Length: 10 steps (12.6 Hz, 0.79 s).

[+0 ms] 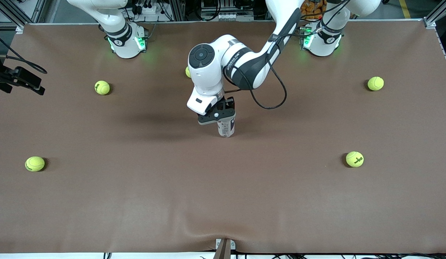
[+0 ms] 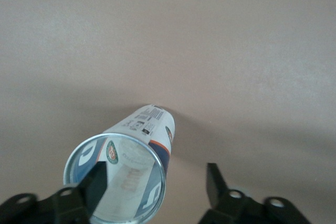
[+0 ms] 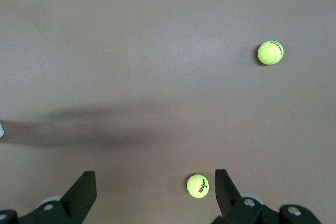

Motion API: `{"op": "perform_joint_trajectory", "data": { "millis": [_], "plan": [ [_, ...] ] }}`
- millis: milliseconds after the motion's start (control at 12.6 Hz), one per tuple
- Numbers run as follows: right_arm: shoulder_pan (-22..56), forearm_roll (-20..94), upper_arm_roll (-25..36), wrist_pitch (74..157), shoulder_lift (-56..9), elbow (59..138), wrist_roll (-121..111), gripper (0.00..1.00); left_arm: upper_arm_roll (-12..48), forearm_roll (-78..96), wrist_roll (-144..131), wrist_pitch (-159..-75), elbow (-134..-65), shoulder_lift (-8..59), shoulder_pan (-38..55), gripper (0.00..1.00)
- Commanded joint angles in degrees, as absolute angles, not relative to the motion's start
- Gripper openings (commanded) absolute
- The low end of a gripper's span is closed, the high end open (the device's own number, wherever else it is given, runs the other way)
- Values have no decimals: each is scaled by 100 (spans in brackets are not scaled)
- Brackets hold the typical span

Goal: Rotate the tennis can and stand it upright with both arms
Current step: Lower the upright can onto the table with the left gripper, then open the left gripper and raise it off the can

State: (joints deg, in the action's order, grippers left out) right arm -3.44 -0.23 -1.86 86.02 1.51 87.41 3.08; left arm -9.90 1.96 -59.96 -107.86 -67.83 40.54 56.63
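Note:
The tennis can (image 1: 226,128) stands upright on the middle of the table, its white, dark-blue and red label showing. In the left wrist view I look down into the tennis can (image 2: 149,129) through its metallic rim. My left gripper (image 1: 218,114) hangs over the can's top, open. One of its fingers (image 2: 94,182) shows in front of the can's rim in the left wrist view. The other finger (image 2: 214,179) stands apart from the can. My left gripper (image 2: 155,174) holds nothing. My right gripper (image 3: 155,192) is open and empty high over the table, at the left edge of the front view.
Several tennis balls lie around the brown table: one ball (image 1: 102,87) and another ball (image 1: 35,163) toward the right arm's end, two more (image 1: 375,83) (image 1: 354,159) toward the left arm's end. A further ball (image 1: 188,72) is half hidden by the left arm.

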Motion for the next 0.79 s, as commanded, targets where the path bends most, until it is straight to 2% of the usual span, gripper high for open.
{"op": "perform_joint_trajectory", "data": {
  "millis": [0, 238, 714],
  "plan": [
    [-272, -9, -123, 8543, 272, 8745, 387, 100, -1089, 70, -6047, -10767, -6812, 3701, 5660, 100],
    [-167, -17, -88, 8561, 281, 8745, 387, 100, -1353, 105, -6012, -10749, -6812, 3473, 5599, 100],
    [-70, -26, 44, 8613, 220, 8763, 387, 100, -1415, 378, -5116, -10310, -6829, 3041, 4731, 100]
  ]
}}
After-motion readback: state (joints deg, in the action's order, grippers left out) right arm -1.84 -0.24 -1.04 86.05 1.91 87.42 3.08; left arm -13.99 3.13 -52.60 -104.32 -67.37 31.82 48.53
